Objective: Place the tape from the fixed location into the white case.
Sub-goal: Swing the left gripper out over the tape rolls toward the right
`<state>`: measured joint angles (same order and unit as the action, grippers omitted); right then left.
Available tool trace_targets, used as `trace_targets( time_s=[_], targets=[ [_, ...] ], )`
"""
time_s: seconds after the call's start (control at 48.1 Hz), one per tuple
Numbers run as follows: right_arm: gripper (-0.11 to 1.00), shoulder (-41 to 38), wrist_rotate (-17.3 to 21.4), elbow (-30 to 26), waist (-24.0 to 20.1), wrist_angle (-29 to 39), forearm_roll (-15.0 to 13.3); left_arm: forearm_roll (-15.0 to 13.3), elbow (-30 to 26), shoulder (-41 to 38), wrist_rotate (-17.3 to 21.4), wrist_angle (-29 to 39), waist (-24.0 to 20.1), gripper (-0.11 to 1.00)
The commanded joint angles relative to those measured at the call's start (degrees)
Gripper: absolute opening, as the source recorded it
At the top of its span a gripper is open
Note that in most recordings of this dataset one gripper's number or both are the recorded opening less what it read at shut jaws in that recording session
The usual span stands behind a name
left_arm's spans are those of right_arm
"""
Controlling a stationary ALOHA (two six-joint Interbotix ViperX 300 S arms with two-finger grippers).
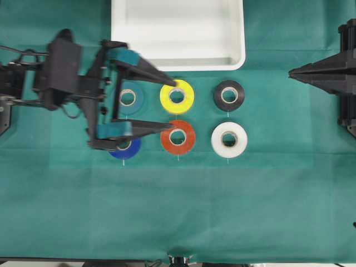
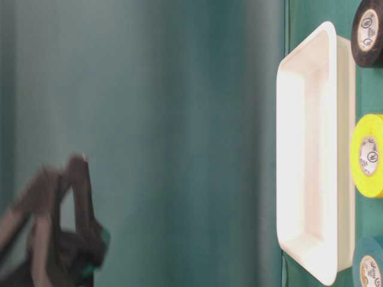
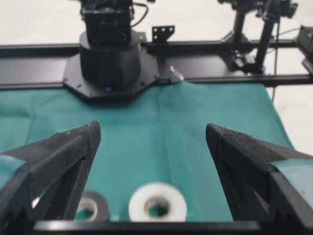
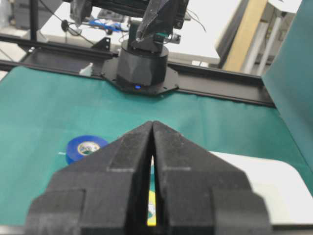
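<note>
L pincer spread, tape untouched.

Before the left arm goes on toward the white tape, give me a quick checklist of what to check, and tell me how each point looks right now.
1. Left hand open wide enough for a roll: ok, its jaws are spread wide and hold nothing.
2. White tape lying flat and unblocked: ok, apart from the black tape behind it.
3. Left hand lined up on the white tape: not ok, its fingertips are over the yellow tape and red tape, one column short.
4. White case ready to take the roll: ok, nothing shows inside it.
5. Right hand out of the way: ok, shut and parked at the table edge.
6. Height of the left hand above the rolls: cannot tell.
</note>
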<state>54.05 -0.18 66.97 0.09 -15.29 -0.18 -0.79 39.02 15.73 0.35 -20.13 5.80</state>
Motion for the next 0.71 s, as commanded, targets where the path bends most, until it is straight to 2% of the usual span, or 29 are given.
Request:
trace_targets(
  time_s=[0.0, 0.395, 0.686],
  targets=[
    [0.0, -0.44, 0.0, -1.76, 0.09, -0.35, -0.09, 0.0, -4.22, -1.76, 0.09, 0.09, 0.18, 0.99],
    [0.0, -0.7, 0.0, -1.67, 0.09, -0.53, -0.09, 0.18, -16.79, -11.25, 0.18, 3.78, 0.35, 0.99],
    [0.0, -0.79, 0.0, -1.67, 0.09, -0.53, -0.09, 0.26, -23.82, -16.96, 0.18, 5.27, 0.35, 0.99]
  ],
)
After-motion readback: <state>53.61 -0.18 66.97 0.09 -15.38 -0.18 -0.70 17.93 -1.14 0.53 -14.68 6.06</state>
